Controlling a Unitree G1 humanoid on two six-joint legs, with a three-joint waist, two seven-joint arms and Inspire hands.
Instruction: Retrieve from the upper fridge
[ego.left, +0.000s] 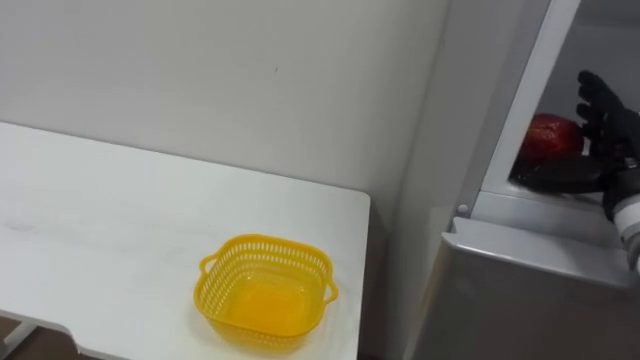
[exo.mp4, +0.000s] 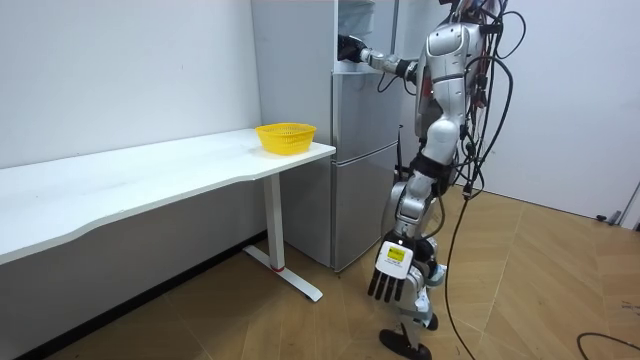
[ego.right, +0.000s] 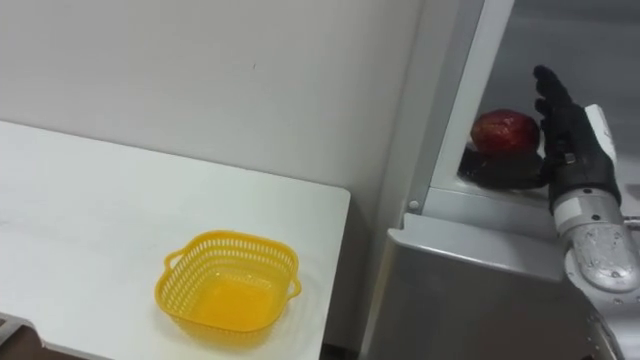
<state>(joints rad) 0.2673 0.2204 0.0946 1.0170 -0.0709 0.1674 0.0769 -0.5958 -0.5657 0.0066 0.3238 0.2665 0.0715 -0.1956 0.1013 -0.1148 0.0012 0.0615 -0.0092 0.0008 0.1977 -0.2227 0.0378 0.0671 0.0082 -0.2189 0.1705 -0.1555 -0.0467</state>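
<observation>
Right hand (ego.right: 566, 130) is sitting nearest the lens, with its arm reaching from the lower right into the open upper compartment of the fridge (ego.right: 470, 290). Fingers (ego.right: 550, 95) are pointing straight up and spread apart, clamping on nothing. A dark shape running left below the fruit is looking like the thumb, but I can't confirm.

Red fruit (ego.right: 505, 130) is resting on the upper shelf, just left of the palm, and the palm is facing it. Whether fruit and fingers are touching, I can't tell from either eye view.

The fruit is reading as roughly round, so there's no long axis to line up with. Only the left-right offset is mattering.

Judgement: the next move is calling for a short shift left and a curl around the fruit. The compartment frame (ego.right: 457, 110) needs watching, since the fruit is sitting just right of it.

Left hand (exo.mp4: 392, 268) is hanging low beside the leg in the room view, fingers straight, holding nothing, well apart from the fridge. So the right hand is clearly the nearer one.

Yellow basket (ego.right: 176, 300) is standing empty on the white worktop (ego.right: 80, 190), left of the fridge and near the worktop's right end. I'm reading it as the probable drop spot, well apart from the fruit and lower. Robot is standing right in front of the fridge.
</observation>
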